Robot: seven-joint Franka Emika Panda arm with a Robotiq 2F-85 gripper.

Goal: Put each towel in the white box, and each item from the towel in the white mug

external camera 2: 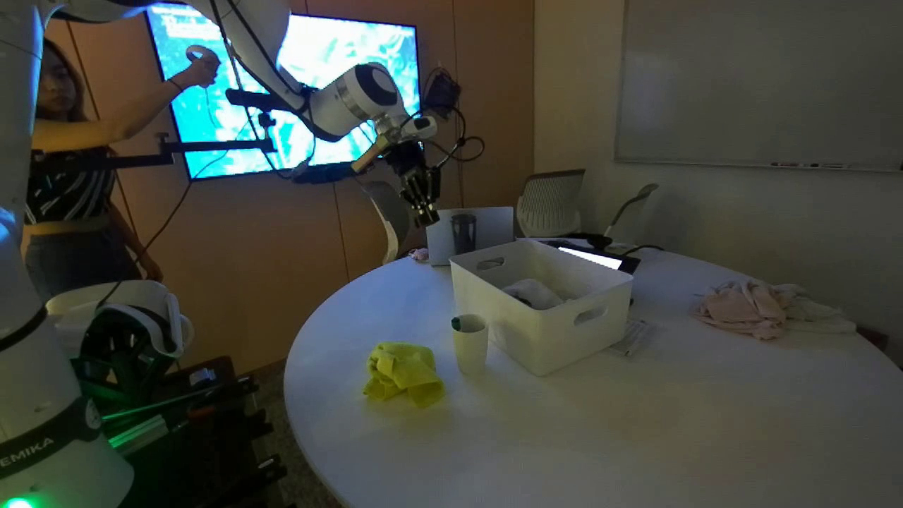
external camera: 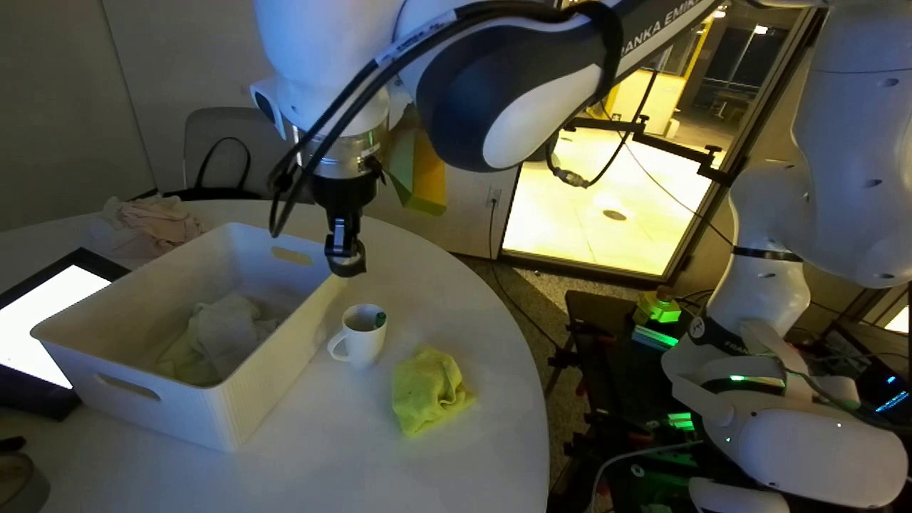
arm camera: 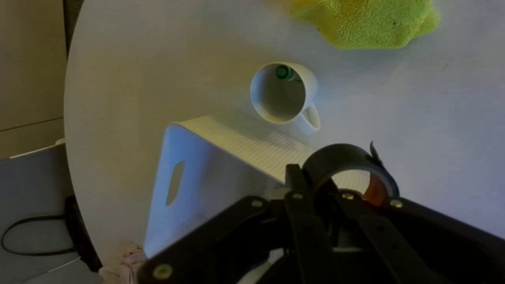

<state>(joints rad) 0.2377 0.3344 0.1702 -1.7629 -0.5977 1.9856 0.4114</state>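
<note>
Tool (external camera: pixel 345 247): pinching a dark roll of tape (arm camera: pixel 343 156), above the counter (external camera: pixel 370 456) in an exterior view.
White mug (external camera: pixel 363 340): six o'clock from the tool, upright, a green-topped item (external camera: pixel 380 320) inside.
White box (external camera: pixel 260 390): eight o'clock, bunched towels (external camera: pixel 229 326) inside.
Yellow towel (external camera: pixel 427 390): five o'clock, crumpled on the counter.

White cylindrical handled mug (external camera: pixel 363 343) is standing between white rectangular plastic box (external camera: pixel 260 388) and crumpled yellow cloth towel (external camera: pixel 429 392).

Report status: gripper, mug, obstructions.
Gripper shut on dark tape roll, aloft. White mug upright, green-tipped item inside. Yellow towel outside white box. Path to mug looks unobstructed.
</note>
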